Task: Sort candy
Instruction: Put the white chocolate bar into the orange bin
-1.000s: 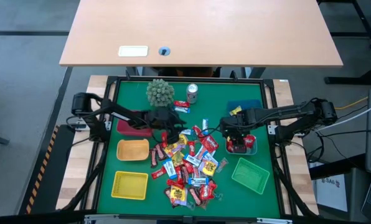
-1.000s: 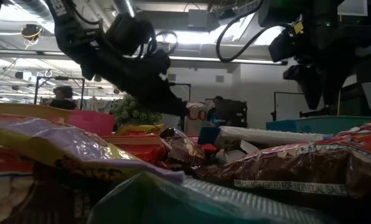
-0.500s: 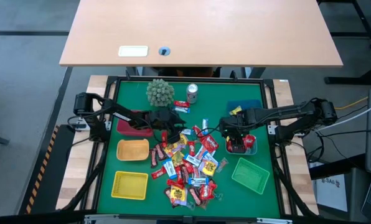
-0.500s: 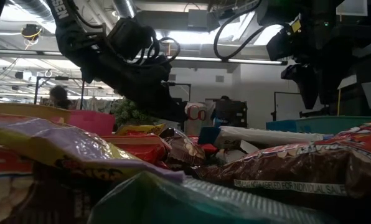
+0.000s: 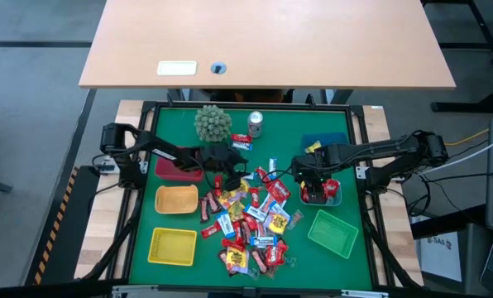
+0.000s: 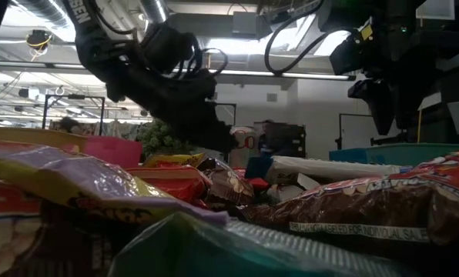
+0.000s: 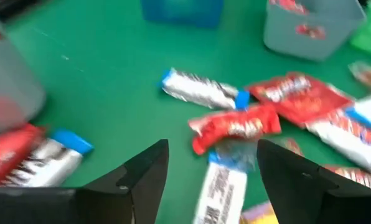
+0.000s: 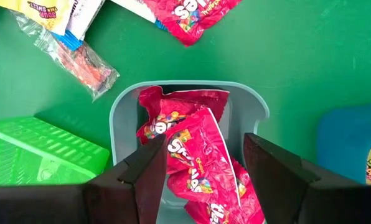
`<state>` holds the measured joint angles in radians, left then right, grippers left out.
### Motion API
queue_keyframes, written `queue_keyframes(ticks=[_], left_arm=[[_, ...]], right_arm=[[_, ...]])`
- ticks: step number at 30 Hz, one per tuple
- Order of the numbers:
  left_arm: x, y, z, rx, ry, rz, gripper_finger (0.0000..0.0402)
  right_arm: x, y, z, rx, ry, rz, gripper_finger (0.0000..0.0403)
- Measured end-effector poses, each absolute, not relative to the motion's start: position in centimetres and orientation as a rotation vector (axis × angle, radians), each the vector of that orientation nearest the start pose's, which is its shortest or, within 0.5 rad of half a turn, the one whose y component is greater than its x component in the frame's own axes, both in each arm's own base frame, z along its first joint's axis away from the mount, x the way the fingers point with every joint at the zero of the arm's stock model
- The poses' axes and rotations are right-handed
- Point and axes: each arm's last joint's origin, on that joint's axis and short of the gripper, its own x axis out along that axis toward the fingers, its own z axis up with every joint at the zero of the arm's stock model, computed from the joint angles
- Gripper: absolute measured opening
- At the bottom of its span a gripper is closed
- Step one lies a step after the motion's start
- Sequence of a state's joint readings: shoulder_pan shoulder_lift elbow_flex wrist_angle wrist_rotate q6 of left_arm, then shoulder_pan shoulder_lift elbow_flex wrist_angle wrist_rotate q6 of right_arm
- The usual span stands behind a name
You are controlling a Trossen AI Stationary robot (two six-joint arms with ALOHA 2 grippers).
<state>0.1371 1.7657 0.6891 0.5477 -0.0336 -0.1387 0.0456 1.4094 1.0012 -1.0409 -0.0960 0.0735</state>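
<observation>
The candy [image 5: 251, 219] lies as a heap of small shiny wrapped sweets on the green mat. My left gripper [image 5: 230, 175] hovers open over the heap's far edge. In the left wrist view its fingers [image 7: 207, 180] stand on either side of a red sweet [image 7: 235, 123] and a blue-white sweet [image 7: 218, 190], above them and apart. My right gripper [image 8: 204, 180] is open above the grey basket [image 8: 251, 106], which holds red packs [image 8: 192, 149]. In the high view that gripper [image 5: 317, 184] is right of the heap.
Around the heap stand a red basket [image 5: 174, 170], an orange one [image 5: 176, 199], a yellow one [image 5: 172, 246], a green one [image 5: 332, 233] and a blue one [image 5: 325, 142]. A silver can [image 5: 255, 124] and a spiky green ball [image 5: 212, 122] stand at the far edge.
My left gripper has sunk a little toward the heap and shifted slightly toward the table's right. The candy has stayed where it was.
</observation>
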Motion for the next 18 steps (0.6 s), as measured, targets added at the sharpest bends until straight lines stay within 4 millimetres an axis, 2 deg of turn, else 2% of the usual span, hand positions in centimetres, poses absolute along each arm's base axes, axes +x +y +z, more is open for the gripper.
queue_keyframes(ticks=[6,18], left_arm=[[32.1,4.6,10.6,-0.129,0.594,0.18,0.0224],[31.6,4.6,9.7,-0.137,0.682,0.178,0.0223]], right_arm=[[23.8,1.4,22.6,0.097,1.453,0.063,0.0211],[23.8,1.4,22.6,0.097,1.453,0.063,0.0211]])
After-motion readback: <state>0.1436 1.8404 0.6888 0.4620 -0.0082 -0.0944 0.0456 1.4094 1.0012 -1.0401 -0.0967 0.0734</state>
